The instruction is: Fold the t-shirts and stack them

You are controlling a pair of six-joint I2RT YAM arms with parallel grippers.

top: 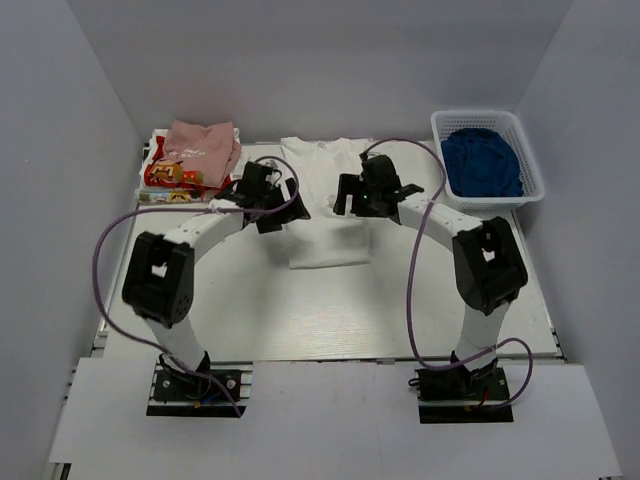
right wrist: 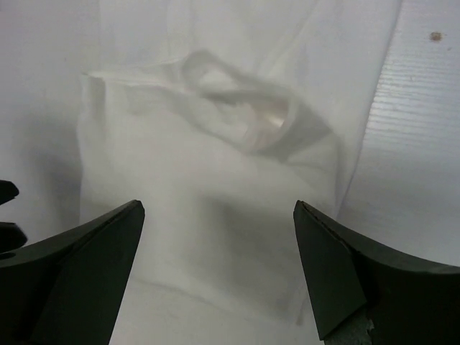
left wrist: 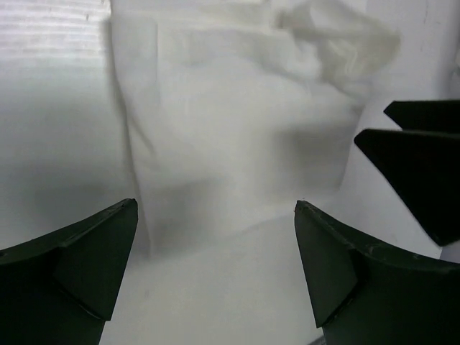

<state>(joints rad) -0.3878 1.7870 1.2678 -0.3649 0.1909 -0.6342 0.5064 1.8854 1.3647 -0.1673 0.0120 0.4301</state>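
1. White cloth: the white t-shirt (top: 328,240) lies in the middle of the tabletop (top: 320,320), nearer the far edge. Its long axis runs from far edge to near edge, with the collar pointing at the far edge.
2. The body is folded into a narrow strip, and its near hem stops about midway to the near edge.
3. Bare tabletop shows from that hem to the near edge, and on both sides of the strip.
4. The left gripper (top: 270,205) sits over the shirt's left edge, jaws spread wide with nothing between them.
5. The right gripper (top: 358,198) sits over the right edge, likewise wide apart and holding nothing.
6. At the far-left corner the pale pink shirt (top: 203,145) lies folded on the red-yellow print shirt (top: 170,178).
7. At the far-right corner a white basket (top: 440,125) holds blue cloth (top: 483,165), well apart from the white shirt.
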